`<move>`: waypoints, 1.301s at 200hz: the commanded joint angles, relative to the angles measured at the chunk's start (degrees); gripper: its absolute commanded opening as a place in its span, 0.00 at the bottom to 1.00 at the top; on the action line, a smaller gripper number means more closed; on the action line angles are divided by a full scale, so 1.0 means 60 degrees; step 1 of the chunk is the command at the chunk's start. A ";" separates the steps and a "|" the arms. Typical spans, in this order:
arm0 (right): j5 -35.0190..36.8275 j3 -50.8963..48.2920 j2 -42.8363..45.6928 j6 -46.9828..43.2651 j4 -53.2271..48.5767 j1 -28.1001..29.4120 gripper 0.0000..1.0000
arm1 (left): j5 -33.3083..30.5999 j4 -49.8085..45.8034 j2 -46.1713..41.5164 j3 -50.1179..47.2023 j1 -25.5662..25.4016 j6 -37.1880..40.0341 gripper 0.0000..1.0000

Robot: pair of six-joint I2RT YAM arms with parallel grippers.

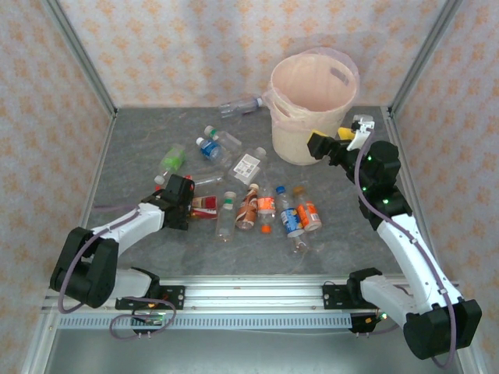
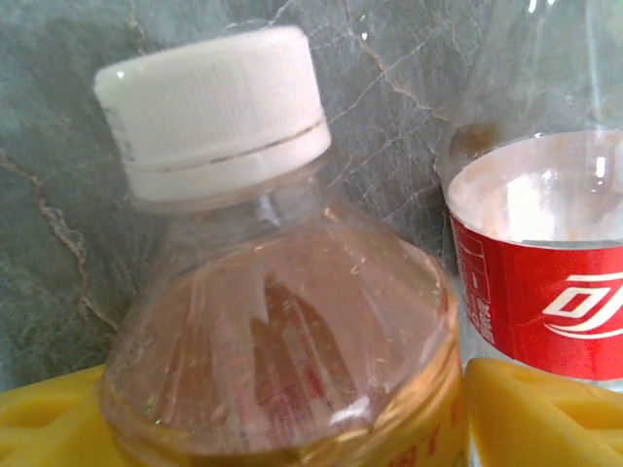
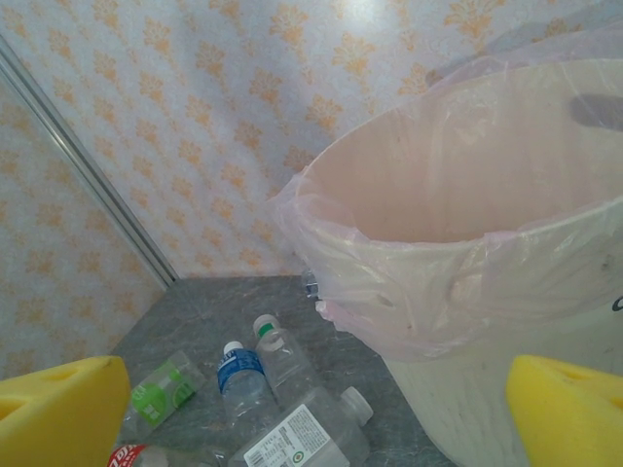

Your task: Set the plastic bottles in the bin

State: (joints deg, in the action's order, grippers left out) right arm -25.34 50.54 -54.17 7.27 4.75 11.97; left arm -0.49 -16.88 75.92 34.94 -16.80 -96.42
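**Two risks: slip, nudge**

Bin (image 1: 312,109) stands at far right of desk (image 1: 140,140). Right pincer (image 1: 337,140) is beside it, pads wide apart, empty. Left pincer (image 1: 191,204) flanks white-capped bottle (image 2: 214,107) mid-desk; cannot tell if clamped. Rounded shoulder may squirt out. Red-labelled bottle (image 2: 545,292) just beside may get knocked.

- Surface (image 1: 132,156): grey, stone-patterned, pale veins running through it in the left wrist view.
- Back wall (image 1: 195,47): pale wallpaper, repeating orange floral motif; side walls (image 1: 31,117) carry the same paper.
- Metal posts: one slanting up from each far corner, left post (image 1: 81,54), right post (image 1: 422,54).
- Aluminium rail (image 1: 249,288): along the near edge of the surface; slotted strip (image 1: 257,320) just below it.
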 commanded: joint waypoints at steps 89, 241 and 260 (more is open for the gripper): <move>-0.0105 -0.0090 -0.0306 0.0007 0.0485 0.0042 0.99 | -0.1811 -0.0831 -0.2292 -0.0035 -0.0048 0.2451 0.62; -0.3758 0.1647 -0.2592 -0.0196 0.0083 0.2311 0.99 | 0.2503 0.0810 0.0753 0.7820 -0.3068 1.2003 0.62; -0.3516 0.1942 -0.2913 -0.0103 -0.0006 0.2501 0.99 | 0.2820 0.0907 0.1062 0.8099 -0.3064 1.1982 0.62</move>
State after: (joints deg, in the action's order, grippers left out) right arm -45.52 59.31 -69.47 7.46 3.11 25.87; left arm 12.27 -12.60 81.47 80.01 -34.98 -28.60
